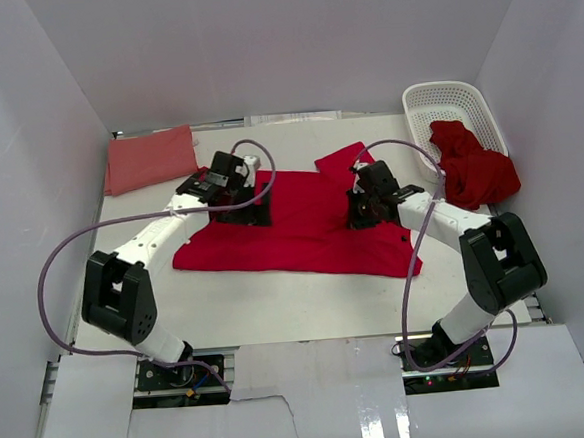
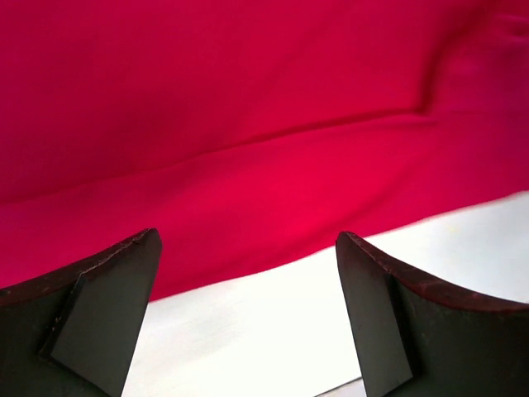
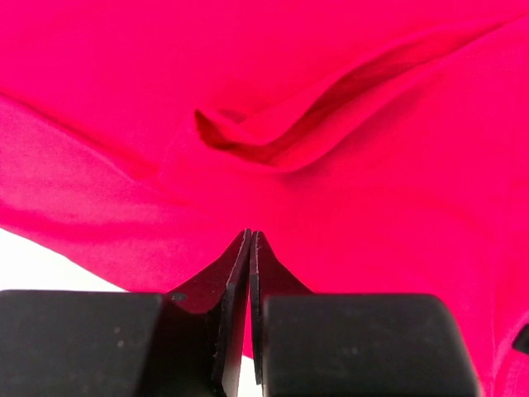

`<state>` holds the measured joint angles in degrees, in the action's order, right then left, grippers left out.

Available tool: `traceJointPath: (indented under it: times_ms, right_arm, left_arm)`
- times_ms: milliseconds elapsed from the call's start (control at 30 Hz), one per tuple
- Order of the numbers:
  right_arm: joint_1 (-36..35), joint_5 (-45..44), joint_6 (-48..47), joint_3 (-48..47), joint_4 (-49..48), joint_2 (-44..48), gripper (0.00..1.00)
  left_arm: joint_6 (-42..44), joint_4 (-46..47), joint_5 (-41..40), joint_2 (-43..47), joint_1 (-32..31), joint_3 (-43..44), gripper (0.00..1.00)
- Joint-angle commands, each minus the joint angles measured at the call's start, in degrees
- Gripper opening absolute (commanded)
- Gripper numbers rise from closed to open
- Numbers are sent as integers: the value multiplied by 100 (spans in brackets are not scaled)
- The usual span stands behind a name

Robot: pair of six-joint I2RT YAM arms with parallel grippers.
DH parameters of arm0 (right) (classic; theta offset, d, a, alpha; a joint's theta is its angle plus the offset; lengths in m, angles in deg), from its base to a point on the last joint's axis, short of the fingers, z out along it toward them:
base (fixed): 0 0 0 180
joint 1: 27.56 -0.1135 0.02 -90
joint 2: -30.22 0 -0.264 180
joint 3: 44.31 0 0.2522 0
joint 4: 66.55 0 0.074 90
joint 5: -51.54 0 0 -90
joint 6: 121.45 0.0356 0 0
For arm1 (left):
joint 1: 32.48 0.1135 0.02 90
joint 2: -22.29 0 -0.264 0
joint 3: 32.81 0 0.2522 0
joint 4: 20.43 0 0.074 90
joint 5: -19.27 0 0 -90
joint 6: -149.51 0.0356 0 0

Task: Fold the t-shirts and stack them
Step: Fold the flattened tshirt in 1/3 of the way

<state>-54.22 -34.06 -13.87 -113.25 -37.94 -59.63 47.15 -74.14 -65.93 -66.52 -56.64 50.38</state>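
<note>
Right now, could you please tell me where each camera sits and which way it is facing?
Top: above and behind the robot, looking down on the table, the spread red shirt, basket, left arm and right arm.
Left wrist: low over the shirt's edge, facing down and forward; the open left end effector shows.
Right wrist: close above a fold in the shirt; the shut right end effector shows.
Shared: all three see that same red shirt.
</note>
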Motion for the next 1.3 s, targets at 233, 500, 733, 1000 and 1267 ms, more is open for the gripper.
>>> traceJointPath:
  times_ms: [233, 500, 733, 1000, 1267]
  right_arm:
    - [-6, -168, -89, -406, -413, -692, 8]
    - [-6, -142, -1, -538, -571, -903, 8]
    - [-6, 104, 70, -740, -641, -1035, 8]
    - [-6, 289, 122, -1012, -668, -1456, 8]
    - [-6, -44, 140, -1381, -607, -2010, 8]
  left_arm:
    - [-1048, 1564, 1365, -980, -1609, -102, 98]
    - [-1998, 3106, 1515, -698, -1600, -1379, 98]
    - [-1893, 3107, 1164, -1006, -1609, -1529, 98]
    - [-1726, 2905, 751, -1261, -1627, -1564, 98]
    - [-1726, 2869, 733, -1358, -1688, -1643, 98]
